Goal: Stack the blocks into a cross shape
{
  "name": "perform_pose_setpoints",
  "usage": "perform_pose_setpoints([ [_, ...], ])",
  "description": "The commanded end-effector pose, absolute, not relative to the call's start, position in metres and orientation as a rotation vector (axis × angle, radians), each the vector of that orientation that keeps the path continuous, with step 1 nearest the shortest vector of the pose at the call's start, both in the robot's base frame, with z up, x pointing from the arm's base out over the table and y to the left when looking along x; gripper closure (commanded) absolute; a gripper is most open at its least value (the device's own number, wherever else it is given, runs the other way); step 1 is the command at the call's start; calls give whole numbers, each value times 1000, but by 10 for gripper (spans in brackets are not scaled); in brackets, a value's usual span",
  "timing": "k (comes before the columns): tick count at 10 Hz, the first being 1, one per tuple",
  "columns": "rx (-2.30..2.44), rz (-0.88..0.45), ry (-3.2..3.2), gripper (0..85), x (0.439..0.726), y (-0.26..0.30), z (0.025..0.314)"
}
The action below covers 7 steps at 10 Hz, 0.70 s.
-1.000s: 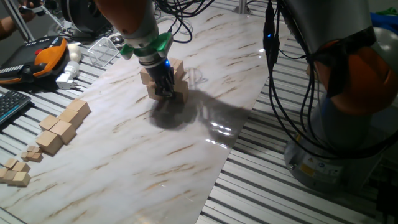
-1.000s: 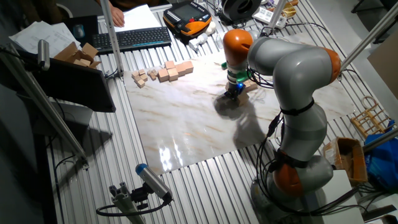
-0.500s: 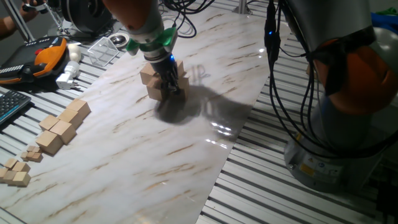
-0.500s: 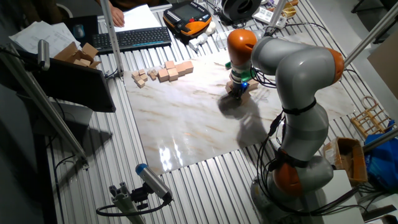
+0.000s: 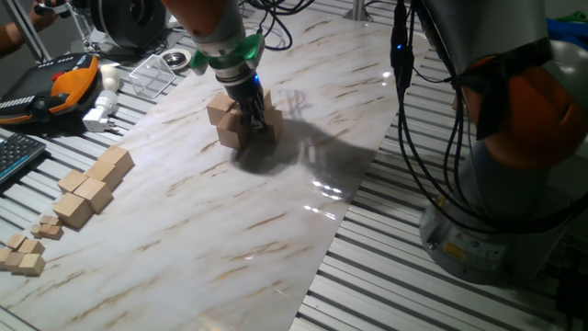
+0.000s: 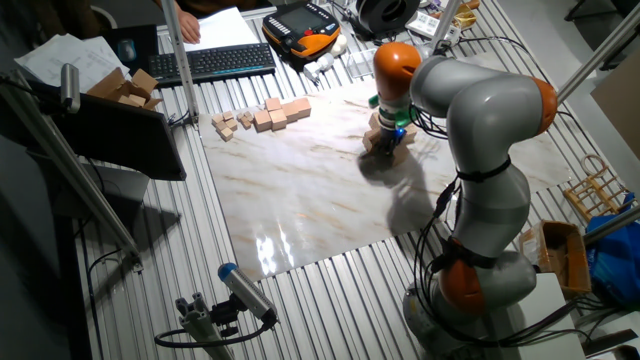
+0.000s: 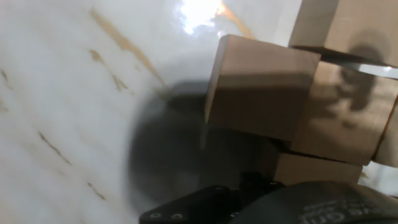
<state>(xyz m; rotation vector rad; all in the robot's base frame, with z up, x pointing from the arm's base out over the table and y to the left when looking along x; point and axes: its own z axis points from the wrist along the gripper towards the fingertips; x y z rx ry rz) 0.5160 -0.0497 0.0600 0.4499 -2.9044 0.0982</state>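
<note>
Wooden blocks [image 5: 231, 121]: cluster, count unclear | fingers [image 5: 257, 122]: on cluster, grip indiscernible

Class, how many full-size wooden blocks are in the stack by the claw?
5 blocks show in the hand view: one jutting forward, one behind it, one at the top edge, one lowest, one partly in view at the right edge. Others may be hidden behind the claw.

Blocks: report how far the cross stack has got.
Done: several blocks already sit in a cluster on the marble board, only one layer high. In hand: the gripper is down at the cluster's side; whether it grips a block is indiscernible. Left: I cannot tell how many blocks are placed or whether the cross is complete.
</note>
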Motion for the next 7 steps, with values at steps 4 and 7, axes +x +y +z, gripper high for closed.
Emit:
perform_pose_setpoints([
  [4, 466, 94, -2904, 850, 521, -55, 62],
  [7, 416, 53, -2899, 850, 523, -46, 66],
])
